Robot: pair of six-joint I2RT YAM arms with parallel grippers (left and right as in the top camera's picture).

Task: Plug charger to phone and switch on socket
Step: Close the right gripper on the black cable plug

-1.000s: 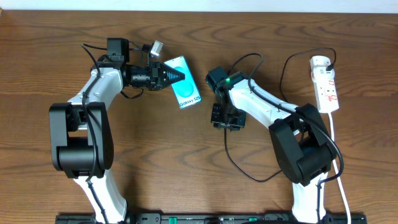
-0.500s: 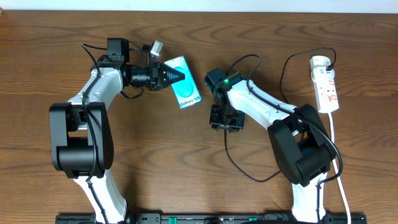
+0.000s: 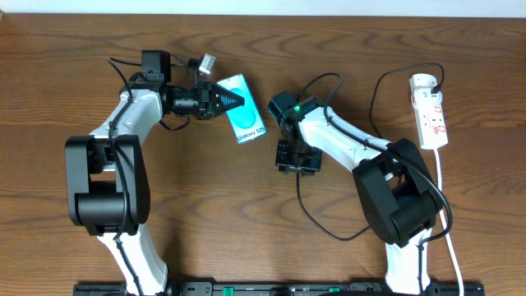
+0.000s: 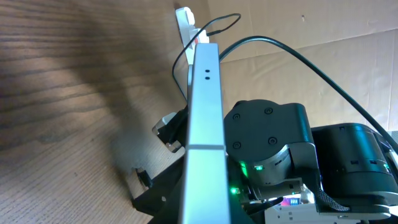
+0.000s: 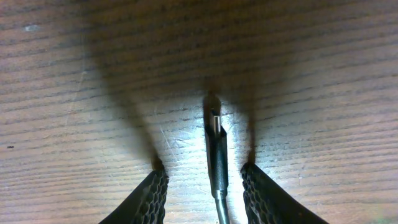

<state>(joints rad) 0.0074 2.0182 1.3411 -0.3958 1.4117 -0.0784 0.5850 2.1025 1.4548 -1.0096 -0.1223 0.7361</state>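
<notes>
The phone shows its teal screen, facing up, left of the table's middle. My left gripper is shut on its upper left end. In the left wrist view the phone appears edge-on as a pale strip between the dark jaws. My right gripper points down at the table and is open. In the right wrist view its fingers straddle the charger plug, which lies flat on the wood, without touching it. The thin black cable trails toward the front right. The socket lies at the far right.
The socket's white cord runs down the right side. My right arm fills the space just beyond the phone in the left wrist view. The socket also shows far off there. Black robot cables loop above the right arm.
My right gripper has shifted slightly left over the plug. The left gripper and the phone have not moved.
</notes>
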